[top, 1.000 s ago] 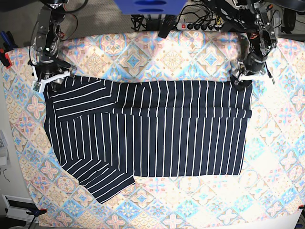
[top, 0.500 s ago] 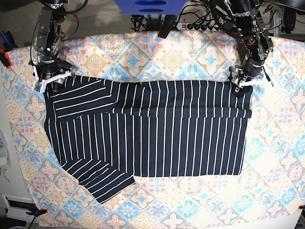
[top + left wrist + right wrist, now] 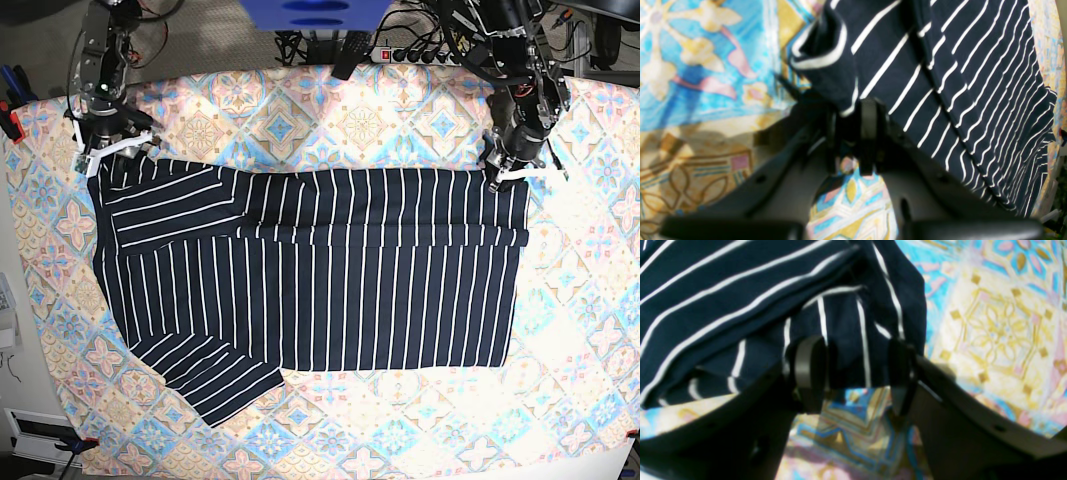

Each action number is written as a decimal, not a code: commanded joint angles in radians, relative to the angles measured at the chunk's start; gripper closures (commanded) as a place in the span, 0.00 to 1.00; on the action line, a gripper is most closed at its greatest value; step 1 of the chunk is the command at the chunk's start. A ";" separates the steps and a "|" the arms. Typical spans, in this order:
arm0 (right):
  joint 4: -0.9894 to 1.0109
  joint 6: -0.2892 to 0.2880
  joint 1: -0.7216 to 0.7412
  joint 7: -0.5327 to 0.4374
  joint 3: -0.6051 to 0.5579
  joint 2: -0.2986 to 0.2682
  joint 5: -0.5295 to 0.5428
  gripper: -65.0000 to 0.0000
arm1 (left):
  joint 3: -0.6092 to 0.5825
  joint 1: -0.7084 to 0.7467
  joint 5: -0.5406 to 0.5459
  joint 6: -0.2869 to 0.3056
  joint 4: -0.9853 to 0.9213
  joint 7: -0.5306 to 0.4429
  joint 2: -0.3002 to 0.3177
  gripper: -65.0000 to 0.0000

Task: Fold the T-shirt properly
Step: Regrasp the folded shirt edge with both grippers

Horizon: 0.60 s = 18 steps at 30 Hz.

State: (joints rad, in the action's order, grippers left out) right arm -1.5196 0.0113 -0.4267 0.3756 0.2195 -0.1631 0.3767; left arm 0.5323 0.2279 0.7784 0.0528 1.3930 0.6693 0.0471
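Note:
The dark navy pinstriped T-shirt (image 3: 320,270) lies flat on the patterned cloth, its far strip folded over and one sleeve sticking out at the near left. My left gripper (image 3: 503,172) is at the shirt's far right corner. In the left wrist view it (image 3: 850,133) is shut on the bunched corner (image 3: 826,56). My right gripper (image 3: 112,153) is at the far left corner. In the right wrist view it (image 3: 855,373) is open, with the shirt's edge (image 3: 846,336) hanging between the fingers (image 3: 808,370).
The pastel tile-patterned cloth (image 3: 400,120) covers the whole table. A power strip and cables (image 3: 420,52) lie past its far edge. A red clamp (image 3: 10,120) sits at the left edge.
My right gripper has moved slightly toward the far side at the shirt's left corner. My left gripper has shifted a little onto the right corner and closed on it.

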 commanded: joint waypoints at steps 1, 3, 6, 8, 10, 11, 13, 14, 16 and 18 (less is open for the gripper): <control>-0.029 -0.007 0.002 -0.026 0.004 -0.005 0.021 0.55 | 0.001 -0.003 0.008 0.008 0.015 -0.009 0.009 0.87; -0.032 -0.007 -0.010 -0.026 0.004 -0.005 0.061 0.55 | 0.001 -0.003 0.008 0.008 0.015 -0.009 0.009 0.87; -0.034 -0.007 -0.031 -0.026 0.005 -0.006 0.097 0.55 | 0.001 -0.003 0.008 0.008 0.015 -0.009 0.009 0.87; -0.042 -0.007 -0.044 -0.026 0.011 -0.006 0.118 0.55 | 0.001 -0.002 0.008 0.008 0.015 -0.009 0.009 0.87; -0.058 -0.007 -0.067 -0.025 0.042 -0.006 0.149 0.55 | 0.001 -0.002 0.006 0.008 0.015 -0.009 0.009 0.87; -0.065 -0.007 -0.076 -0.023 0.051 -0.006 0.166 0.54 | 0.001 -0.002 0.006 0.008 0.015 -0.009 0.009 0.87; -0.068 -0.007 -0.080 0.007 0.071 -0.006 0.212 0.50 | 0.001 -0.002 0.005 0.008 0.013 -0.009 0.009 0.87; -0.065 -0.007 -0.077 0.027 0.079 -0.006 0.226 0.47 | 0.001 -0.002 0.005 0.008 0.013 -0.009 0.009 0.87; -0.057 -0.007 -0.074 0.067 0.105 -0.006 0.247 0.42 | 0.001 -0.002 0.005 0.008 0.013 -0.009 0.009 0.87; -0.057 -0.007 -0.074 0.090 0.133 -0.003 0.261 0.38 | 0.001 -0.002 0.005 0.008 0.013 -0.009 0.010 0.87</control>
State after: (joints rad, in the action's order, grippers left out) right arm -1.5631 0.0048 -0.4980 0.4812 0.3431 -0.1547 0.6357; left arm 0.5323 0.2302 0.7788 0.0532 1.3930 0.6689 0.0475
